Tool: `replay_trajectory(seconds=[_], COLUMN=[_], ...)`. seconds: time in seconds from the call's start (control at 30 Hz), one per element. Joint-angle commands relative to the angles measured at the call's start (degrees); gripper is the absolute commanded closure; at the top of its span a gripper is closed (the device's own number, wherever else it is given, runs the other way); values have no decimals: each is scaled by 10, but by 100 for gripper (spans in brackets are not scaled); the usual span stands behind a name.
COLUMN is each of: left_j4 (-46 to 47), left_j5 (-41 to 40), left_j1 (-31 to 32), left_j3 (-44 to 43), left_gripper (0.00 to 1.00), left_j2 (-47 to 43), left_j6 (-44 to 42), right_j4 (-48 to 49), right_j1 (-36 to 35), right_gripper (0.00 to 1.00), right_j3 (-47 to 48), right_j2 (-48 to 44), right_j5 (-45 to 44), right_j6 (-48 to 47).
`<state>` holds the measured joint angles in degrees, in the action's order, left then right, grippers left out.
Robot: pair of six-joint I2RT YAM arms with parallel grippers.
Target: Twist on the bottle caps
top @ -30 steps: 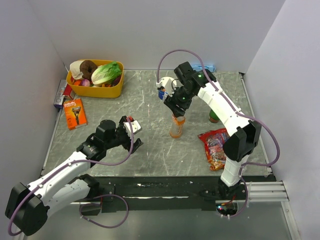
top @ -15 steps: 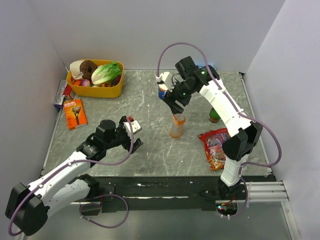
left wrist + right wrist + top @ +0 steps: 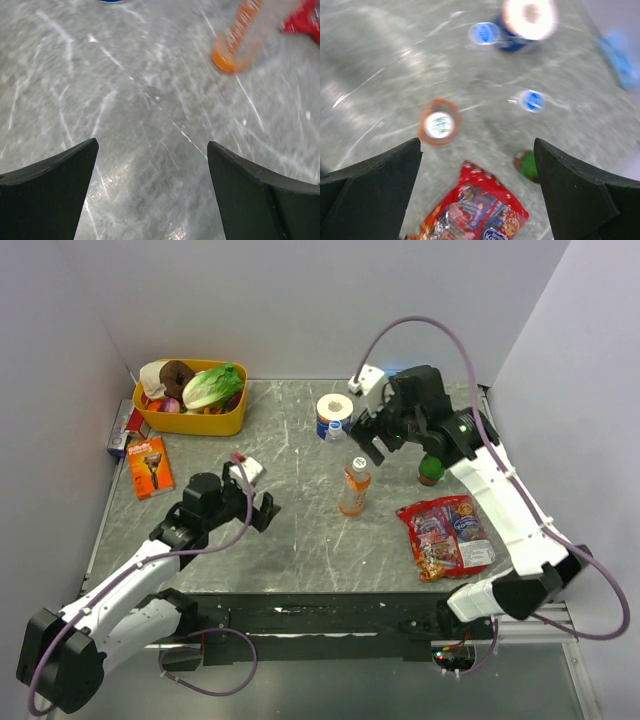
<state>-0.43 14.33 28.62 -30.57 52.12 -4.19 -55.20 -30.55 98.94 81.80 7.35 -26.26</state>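
The left fingers (image 3: 152, 145) are released, spread wide with nothing between them, low over a scratched grey desk (image 3: 125, 100). Well ahead of them and off to one side the orange bottle (image 3: 235, 45) shows as a blur. The red snack bag (image 3: 305, 20) lies just past it. The right fingers (image 3: 477, 145) are also spread wide and grasp nothing, held high above the desk and looking down on it. The snack bag is the closest thing under their gap. A little farther out, a small green object (image 3: 527, 165) sits toward one finger. The orange bottle stands upright just beyond the tip of the other finger, its pale round top facing up. It is clear of both fingers. Farther out again, roughly in line with the gap, is the nearer blue cap (image 3: 532, 100). Beyond that the farther blue cap (image 3: 484, 33) lies just beside a toilet roll (image 3: 529, 17). Blur hides whether either cap sits on a bottle. Well apart from both sets of fingers, a yellow basket (image 3: 230, 420) of food stands in the far corner, with an orange razor pack (image 3: 150, 466) near it.
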Motion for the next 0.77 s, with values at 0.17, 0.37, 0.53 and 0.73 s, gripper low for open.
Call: replay_trajectory(seconds=[0.17,0.37,0.53,0.73], left_j4=[36,6,34,86], left_j5=[-11,-63,-81,-84], left_j1=[-77,-79,-79,-79], left_j3=[-41,-102,-100,-62], left_gripper=[4,4,4,4], left_j2=[-6,14,5,-7], left_j6=[144,128,153,192], right_j4=[182,169,145,128], right_j1=[5,43,77,109], right_gripper=[0,0,0,0], right_j3=[-144,-211,-235,-255], right_j2=[-105,-170,-211,-234], right_j5=[-287,-292,-296,-285], right_j6=[73,96,107,122])
